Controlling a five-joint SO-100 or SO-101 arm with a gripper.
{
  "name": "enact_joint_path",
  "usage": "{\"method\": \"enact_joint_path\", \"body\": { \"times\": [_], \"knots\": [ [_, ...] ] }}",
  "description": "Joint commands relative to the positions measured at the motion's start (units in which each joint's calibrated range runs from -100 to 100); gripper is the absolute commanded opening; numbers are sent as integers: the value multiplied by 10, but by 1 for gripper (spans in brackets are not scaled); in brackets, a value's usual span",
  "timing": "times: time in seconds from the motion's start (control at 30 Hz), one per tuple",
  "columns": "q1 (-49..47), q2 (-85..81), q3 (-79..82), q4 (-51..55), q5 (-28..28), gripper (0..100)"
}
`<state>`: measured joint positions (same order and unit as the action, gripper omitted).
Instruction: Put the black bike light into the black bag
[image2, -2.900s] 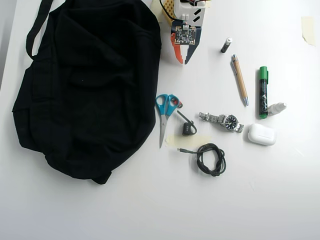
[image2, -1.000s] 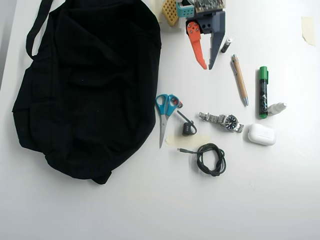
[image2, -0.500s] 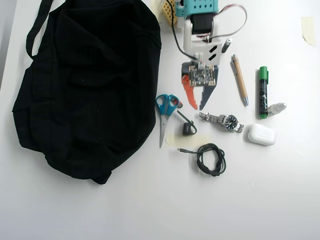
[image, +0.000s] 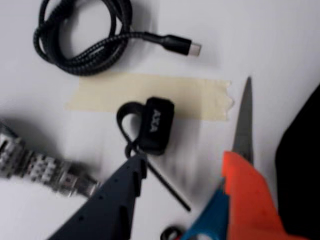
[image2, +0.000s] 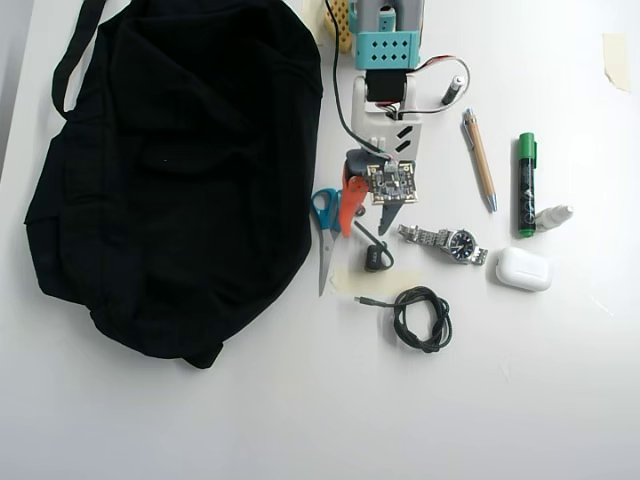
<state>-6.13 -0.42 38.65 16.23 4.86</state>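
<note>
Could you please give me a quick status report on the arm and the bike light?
Gripper open, just short of the bike light, nothing held. Light on the table on beige tape, outside the bag. Scissors close beside the orange finger.

- Surface: smooth, matt white.
- Black bag: soft matt cloth.
- Black bike light: matt black plastic body, rubbery strap.
- Cable: braided, rough weave; metal plug tip.
- Watch: shiny metal links.
- Tape: matt, papery, beige.
- Gripper: matt plastic fingers, one orange, one dark grey.
</note>
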Motion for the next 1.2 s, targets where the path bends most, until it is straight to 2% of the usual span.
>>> {"method": "enact_joint_path", "body": {
  "times": [0.0, 0.27, 0.57, 1.17],
  "knots": [
    [0, 24, -55, -4, 3, 21],
    [-2, 31, -88, 5, 3, 25],
    [-5, 33, -127, 116, 1, 35],
    [-59, 46, -157, 144, -3, 36]
  ]
}}
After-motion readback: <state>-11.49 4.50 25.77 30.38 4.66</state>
